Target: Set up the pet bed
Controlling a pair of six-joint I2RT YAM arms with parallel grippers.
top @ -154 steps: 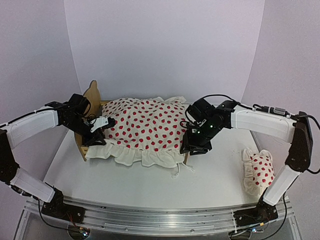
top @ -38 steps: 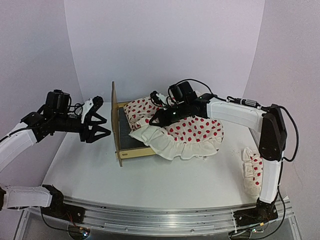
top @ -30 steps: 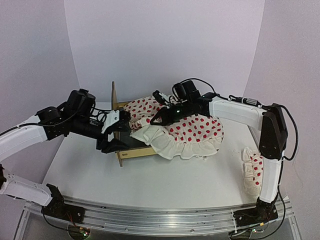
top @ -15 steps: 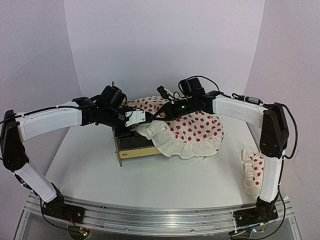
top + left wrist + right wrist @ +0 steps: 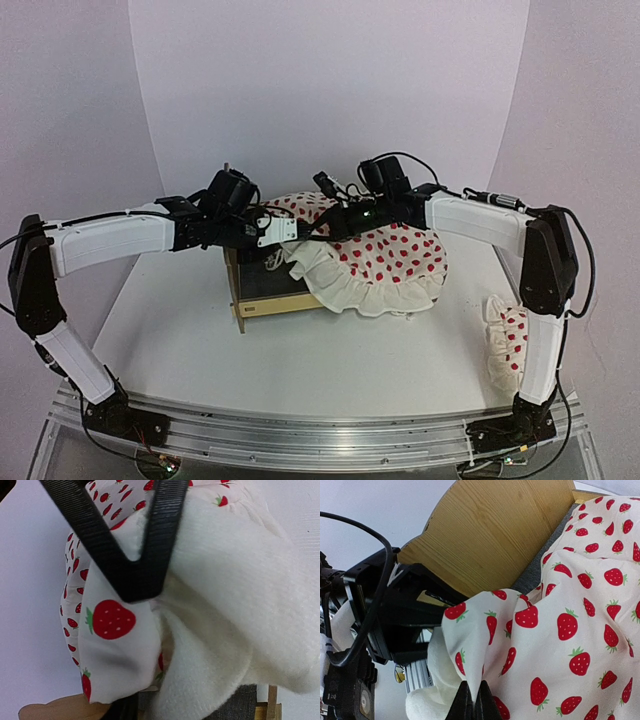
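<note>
The left fingers (image 5: pixel 162 535) have slid in past the headboard and narrowed onto the duvet's (image 5: pixel 385 262) fleecy white edge. The right fingers (image 5: pixel 466 704) pinch its strawberry-print cotton. The plywood pet bed (image 5: pixel 272 303) sits mid-worktop (image 5: pixel 300 365), its grey base half bared.

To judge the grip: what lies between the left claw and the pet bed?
A bunched corner of the duvet, pinched in the left claw; the left wrist view shows the pet bed below it.

The pet bed (image 5: pixel 270 303) stands on the surface (image 5: pixel 300 365), the duvet (image 5: pixel 385 262) spilling over its right side. The pillow (image 5: pixel 505 345) lies far right, well apart
</note>
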